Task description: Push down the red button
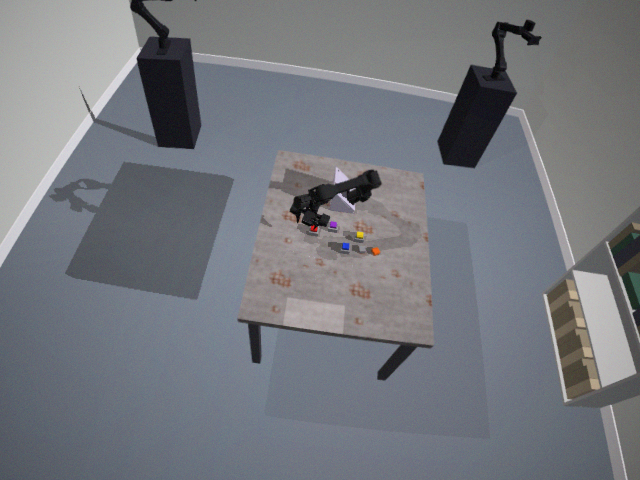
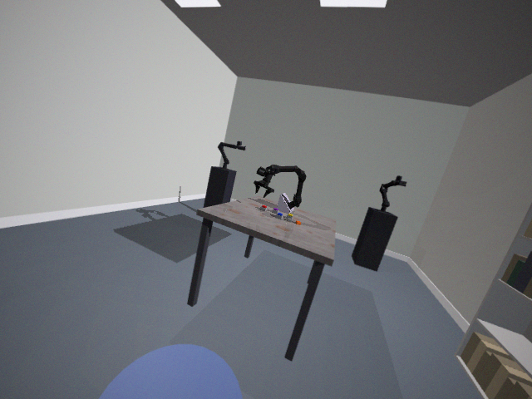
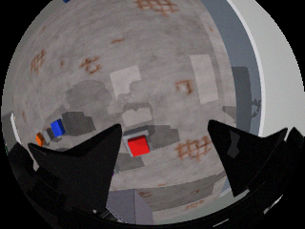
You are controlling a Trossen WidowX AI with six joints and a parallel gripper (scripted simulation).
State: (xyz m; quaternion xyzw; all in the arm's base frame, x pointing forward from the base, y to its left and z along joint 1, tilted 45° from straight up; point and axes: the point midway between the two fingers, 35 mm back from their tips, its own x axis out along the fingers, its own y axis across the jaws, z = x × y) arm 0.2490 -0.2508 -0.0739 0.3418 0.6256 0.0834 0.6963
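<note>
The red button [image 1: 314, 229] [image 2: 263, 207] [image 3: 138, 146] sits on a light grey base on the table [image 1: 320, 279] [image 2: 240, 219]. My gripper [image 1: 306, 223] [image 2: 260, 194] [image 3: 167, 127] is open and empty. It hangs above the table near the red button, with clear height between the fingertips and the button in the exterior view. In the wrist view the button shows between the two fingers, nearer the left one. One finger partly covers it in the top view.
A purple button [image 1: 333, 225] [image 2: 275, 209] is beside the red one. A yellow button [image 1: 360, 235] [image 2: 289, 214], a blue button [image 1: 345, 246] [image 3: 57, 128], a small grey block [image 1: 362, 249] and an orange block [image 1: 376, 251] [image 3: 40, 139] lie farther right. A lilac wedge-like object [image 2: 283, 202] stands behind them.
</note>
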